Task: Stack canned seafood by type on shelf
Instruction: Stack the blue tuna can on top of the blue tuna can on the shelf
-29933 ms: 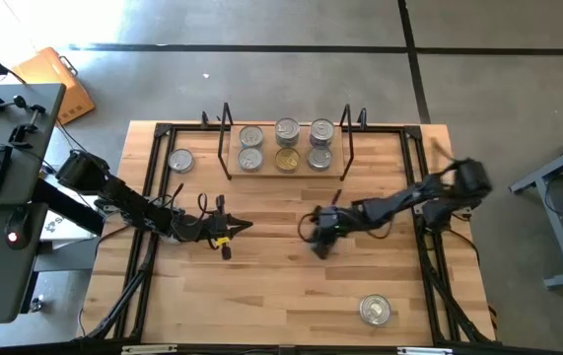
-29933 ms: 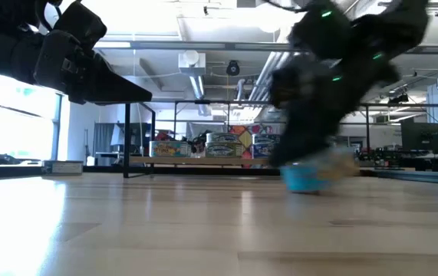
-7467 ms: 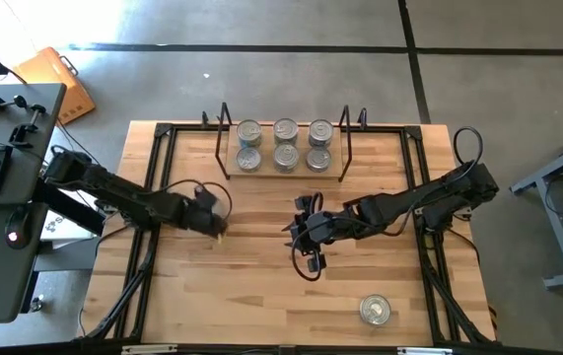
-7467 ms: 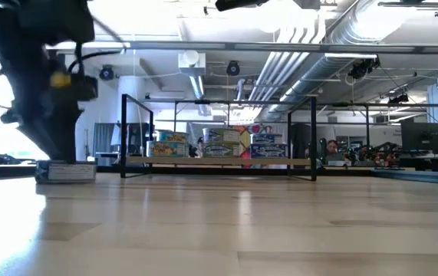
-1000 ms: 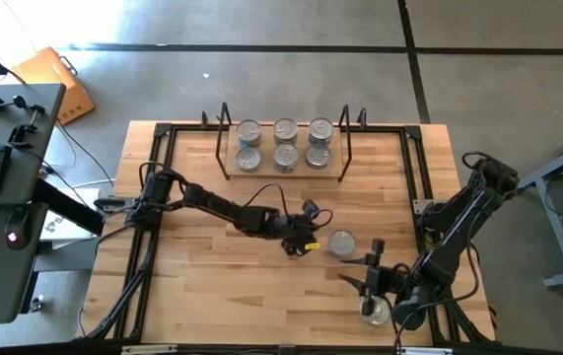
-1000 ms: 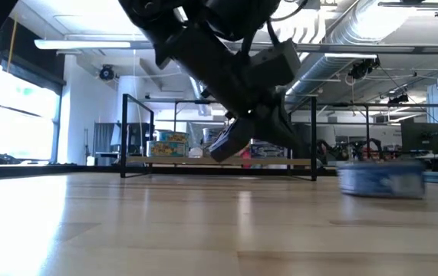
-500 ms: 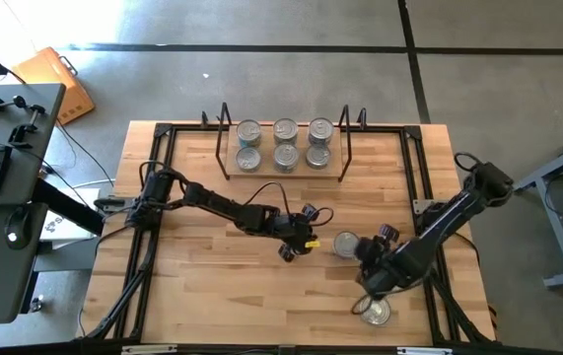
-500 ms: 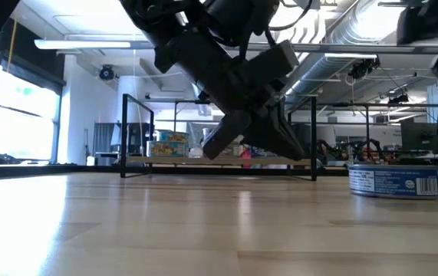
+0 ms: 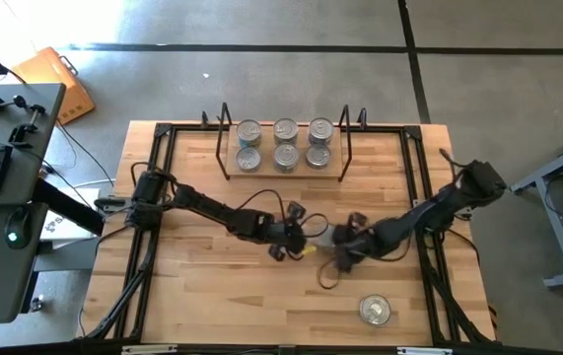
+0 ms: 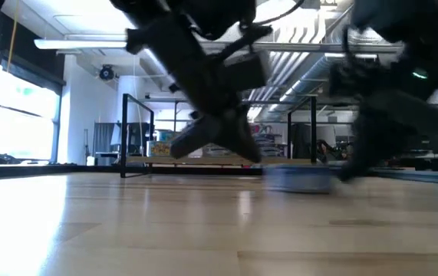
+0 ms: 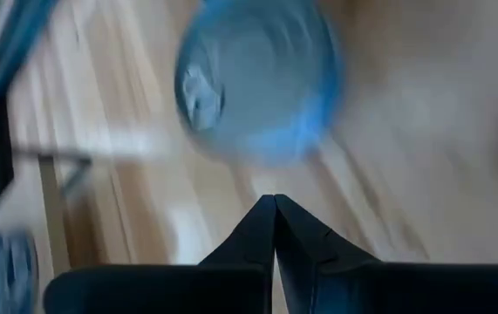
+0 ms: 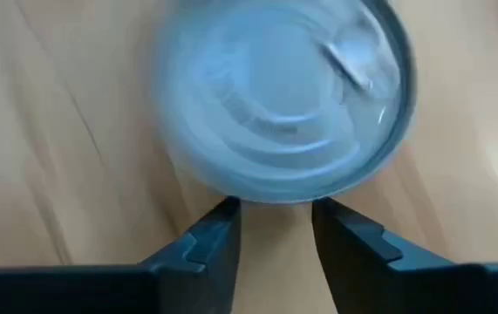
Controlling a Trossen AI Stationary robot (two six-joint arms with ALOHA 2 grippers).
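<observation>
Both arms are meeting mid-table over one tin (image 9: 326, 236). The left gripper (image 9: 301, 244) is sitting just beside it with its fingers pressed fully together, gripping nothing. The right gripper (image 9: 344, 248) is hanging right at the tin with its fingers (image 12: 216, 234) parted, the tin lying just past their tips on the wood, not between them. Six tins (image 9: 284, 144) are sitting on the shelf (image 9: 224, 148) at the back, and another tin (image 9: 375, 310) is lying alone near the front edge.

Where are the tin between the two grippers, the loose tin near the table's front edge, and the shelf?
Tin between the grippers (image 12: 283, 100): right wrist view, middle of its silver top.
Loose tin (image 9: 375, 310): high view, centre of its lid.
Shelf (image 9: 265, 176): high view, bare front edge of its wooden board.
</observation>
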